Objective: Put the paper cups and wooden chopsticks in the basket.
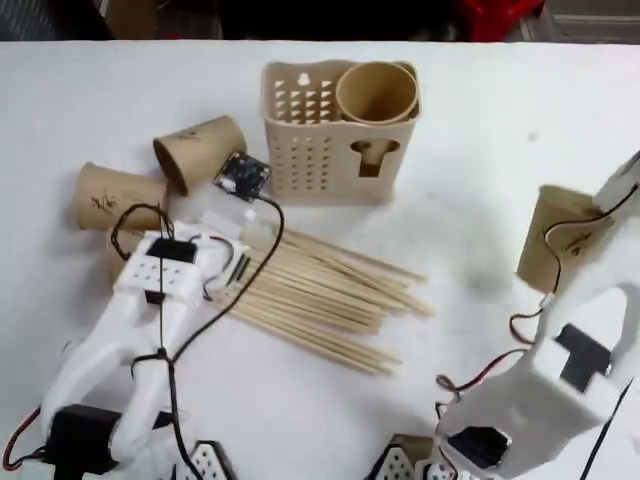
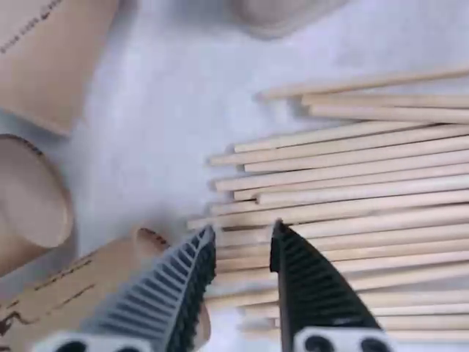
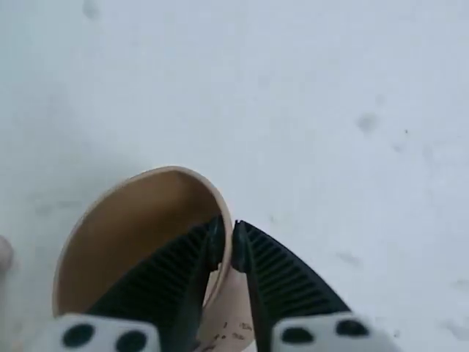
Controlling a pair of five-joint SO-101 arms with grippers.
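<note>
At the right of the high view, the right gripper [image 3: 226, 229] clamps the rim of a paper cup [image 1: 550, 225], one finger inside, ready to carry it to the basket [image 1: 310, 150] at upper centre, while the left gripper [image 2: 242, 236] hangs parted over the wooden chopsticks [image 2: 352, 176], apparently to pinch them.

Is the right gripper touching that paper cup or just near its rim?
Touching. In the right wrist view the right gripper pinches the paper cup at its rim, one finger inside the wall, one outside.
</note>
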